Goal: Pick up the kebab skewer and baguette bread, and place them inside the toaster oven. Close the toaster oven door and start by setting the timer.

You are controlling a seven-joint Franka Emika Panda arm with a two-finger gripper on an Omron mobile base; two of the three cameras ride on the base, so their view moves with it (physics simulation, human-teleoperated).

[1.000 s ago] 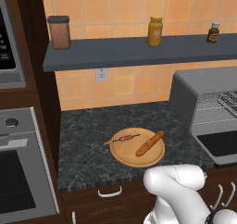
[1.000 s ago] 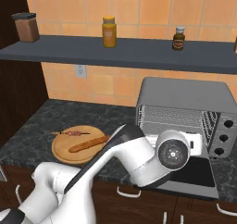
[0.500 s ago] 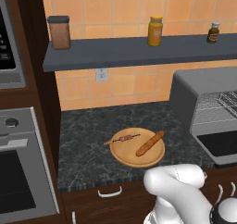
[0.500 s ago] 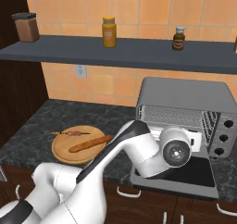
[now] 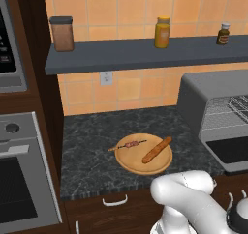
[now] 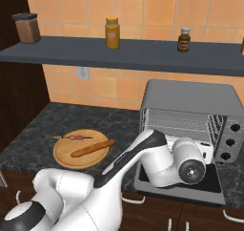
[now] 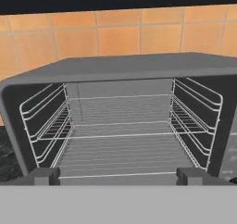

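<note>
My jaws (image 7: 118, 176) stand wide apart and empty, facing the open toaster oven (image 7: 125, 121) — skewer (image 5: 131, 144) and baguette (image 5: 157, 150) lie on the wooden plate (image 5: 130, 161) on the worktop (image 5: 92, 155), so my next move is probably over there for the first pick.

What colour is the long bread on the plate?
Orange-brown. The baguette bread shows best in the left base view, lying on the round wooden plate.

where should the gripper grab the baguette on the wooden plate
Probably the baguette bread is best gripped at its middle from straight above, open jaws set across its narrow width. It lies flat and diagonal on the plate, apart from the kebab skewer, so its long sides are free.
</note>
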